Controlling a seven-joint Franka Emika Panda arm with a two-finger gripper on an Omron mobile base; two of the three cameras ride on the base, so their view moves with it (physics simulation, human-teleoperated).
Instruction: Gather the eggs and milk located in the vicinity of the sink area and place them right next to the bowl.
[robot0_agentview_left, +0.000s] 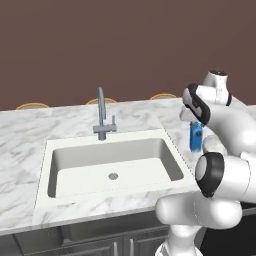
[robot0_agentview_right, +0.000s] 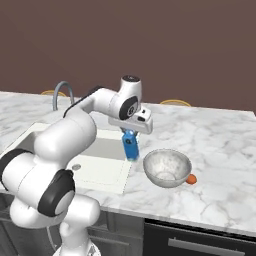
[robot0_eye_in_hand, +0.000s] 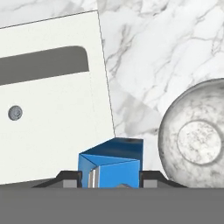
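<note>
Hand view shows the milk (robot0_eye_in_hand: 112, 164), a small blue carton with a gabled top, clamped between the two dark fingertips of the claw (robot0_eye_in_hand: 110, 178), which presses in on the carton's two sides. In the right base view the milk (robot0_agentview_right: 131, 146) stands upright under the claw (robot0_agentview_right: 130, 133), at the desk's marble strip between the sink's right rim and the bowl; whether its base touches the desk (robot0_agentview_right: 220, 150) or hangs just above it cannot be told. The bowl (robot0_agentview_right: 167, 168), grey-silver and translucent with a mottled inside, sits just beside the carton toward the desk's front edge, apart from it. A small orange ball (robot0_agentview_right: 191, 179) lies against the bowl's far side. The sink (robot0_agentview_left: 112, 167), a rectangular off-white basin with a round drain, is set into the desk, and its thin grey faucet (robot0_agentview_left: 102, 116) rises at the back rim. From the left base view the milk (robot0_agentview_left: 196, 137) appears just past the sink's right rim, partly hidden by the white arm.
</note>
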